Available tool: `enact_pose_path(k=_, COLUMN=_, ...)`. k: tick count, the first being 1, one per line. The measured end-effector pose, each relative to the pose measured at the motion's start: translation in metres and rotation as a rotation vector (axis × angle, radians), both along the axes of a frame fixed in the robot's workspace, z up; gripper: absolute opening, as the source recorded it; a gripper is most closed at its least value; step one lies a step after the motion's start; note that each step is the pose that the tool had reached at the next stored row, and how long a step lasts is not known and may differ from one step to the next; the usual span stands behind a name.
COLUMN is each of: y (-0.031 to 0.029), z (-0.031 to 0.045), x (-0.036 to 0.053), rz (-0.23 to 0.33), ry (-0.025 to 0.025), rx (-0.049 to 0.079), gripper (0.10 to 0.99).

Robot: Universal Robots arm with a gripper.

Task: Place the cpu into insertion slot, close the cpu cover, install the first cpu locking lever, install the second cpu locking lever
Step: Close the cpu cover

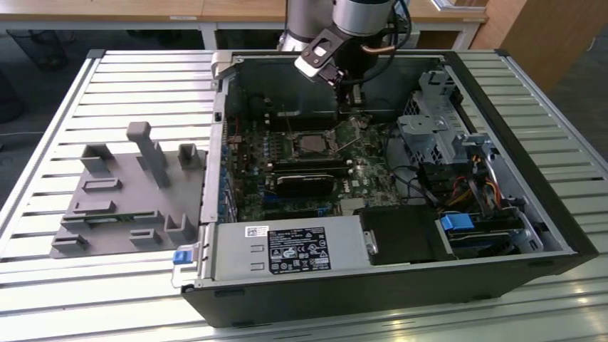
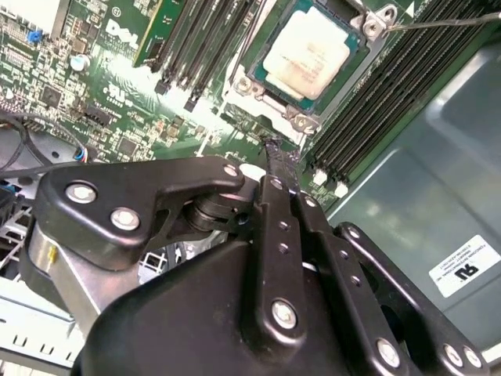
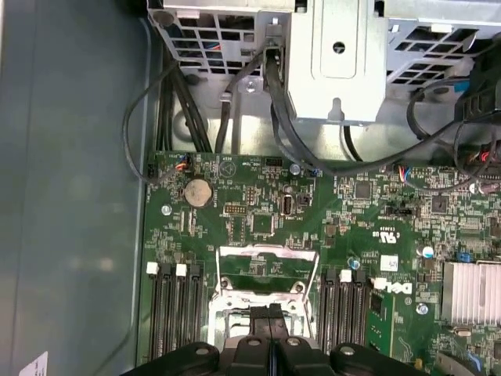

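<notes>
The cpu (image 2: 309, 55), a square chip with a dull silver top, lies flat in the socket on the green motherboard; the exterior view shows it at mid-board (image 1: 309, 144). My gripper (image 2: 278, 153) is shut, its black fingers pressed together with nothing between them, tips low at the socket's edge just beside the cpu. In the first wrist view the gripper (image 3: 268, 315) points at the cpu cover (image 3: 266, 252), a silvery frame swung back off the chip, with green board visible through its window. I cannot tell whether the tips touch it. A thin wire lever (image 2: 438, 22) sticks out past the socket.
The open computer case (image 1: 532, 214) sits on a slatted table. Memory slots (image 3: 176, 313) flank the socket. A drive cage (image 1: 432, 135) and cables (image 3: 282, 133) stand close by. A black module (image 1: 304, 178), a power supply (image 1: 285, 249) and a grey fixture tray (image 1: 124, 192) are also in view.
</notes>
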State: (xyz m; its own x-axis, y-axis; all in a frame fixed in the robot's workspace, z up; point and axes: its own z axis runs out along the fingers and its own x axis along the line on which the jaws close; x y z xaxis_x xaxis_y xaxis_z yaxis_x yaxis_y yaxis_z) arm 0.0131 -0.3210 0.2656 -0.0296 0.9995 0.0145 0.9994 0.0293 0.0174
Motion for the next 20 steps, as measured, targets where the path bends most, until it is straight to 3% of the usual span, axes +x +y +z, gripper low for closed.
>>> enact_pose_path(k=9, y=0.0, z=-0.0017, x=0.018, rz=0.0, ry=-0.0001, rx=0.0, gripper=0.106)
enact_pose_path(k=20, y=0.0001, z=-0.0044, x=0.0279, rz=0.0, ry=-0.0001, rx=0.0, gripper=0.106)
